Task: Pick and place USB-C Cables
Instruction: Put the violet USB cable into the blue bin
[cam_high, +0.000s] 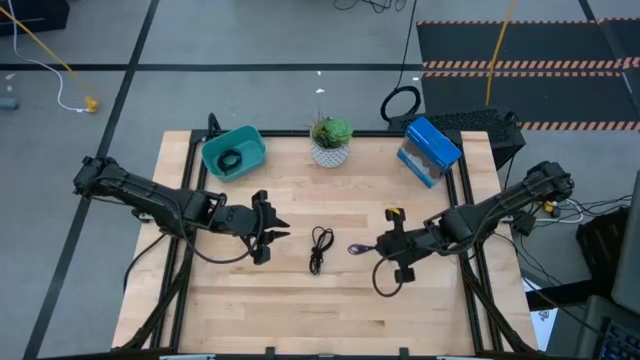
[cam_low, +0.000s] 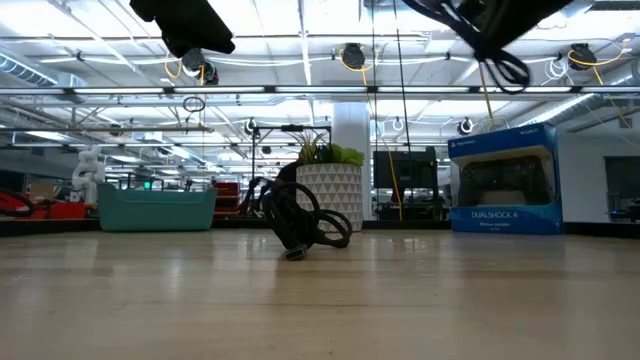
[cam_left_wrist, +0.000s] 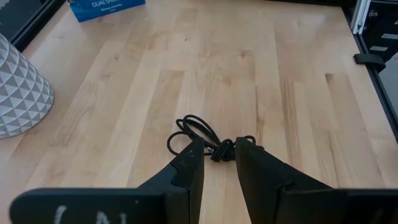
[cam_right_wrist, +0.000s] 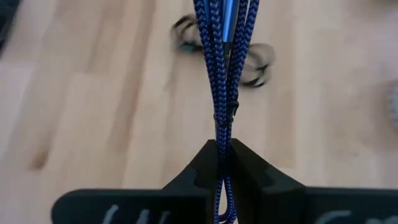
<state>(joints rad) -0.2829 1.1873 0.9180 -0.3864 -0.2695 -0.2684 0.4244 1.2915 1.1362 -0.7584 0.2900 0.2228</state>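
Observation:
A black USB-C cable in a long loop lies flat on the wooden table's middle; it also shows in the low view and beyond my left fingers. A second black cable, coiled round, rests in the teal bin. My left gripper is open and hovers above the table, just left of the looped cable. My right gripper stands right of that cable, shut on the purple-blue cable. My right gripper pinches the purple-blue braided cable bundle between its two fingers, several strands together. The bundle runs along the fingers and sticks out past their tips toward the table's left. It is lifted clear; the low view shows none of it on the table.
A potted plant in a white patterned pot and a blue DualShock box stand along the far edge. The teal bin sits at the far left. Bare wood lies along the near half of the table.

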